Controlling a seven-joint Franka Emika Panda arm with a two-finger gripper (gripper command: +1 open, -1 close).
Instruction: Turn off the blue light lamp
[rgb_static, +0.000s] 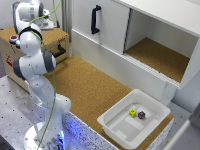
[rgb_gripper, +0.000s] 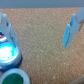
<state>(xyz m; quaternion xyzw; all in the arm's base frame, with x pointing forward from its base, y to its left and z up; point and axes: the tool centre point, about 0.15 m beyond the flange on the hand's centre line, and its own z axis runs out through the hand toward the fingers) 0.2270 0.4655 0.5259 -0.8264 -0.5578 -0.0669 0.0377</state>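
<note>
In the wrist view the blue light lamp (rgb_gripper: 7, 52) is a small round dome glowing blue-cyan on the cork surface. It sits just beside one fingertip of my gripper (rgb_gripper: 39, 27), outside the gap. The gripper is open and empty, its two pale fingers (rgb_gripper: 72, 27) wide apart with only bare cork between them. In the exterior view the arm's hand (rgb_static: 34, 12) hangs over the cork-topped box (rgb_static: 57, 36) at the back of the exterior view's left. Small knobs (rgb_static: 12, 38) show at that box's edge, too small to tell apart by colour.
A green round knob (rgb_gripper: 15, 77) lies close to the blue lamp. A white cabinet with a black handle (rgb_static: 95, 19) and an open compartment (rgb_static: 160, 55) stands behind. A white bin (rgb_static: 112, 127) holds a yellow die (rgb_static: 132, 113) and a dark die (rgb_static: 142, 115). The robot base (rgb_static: 45, 135) glows blue-violet.
</note>
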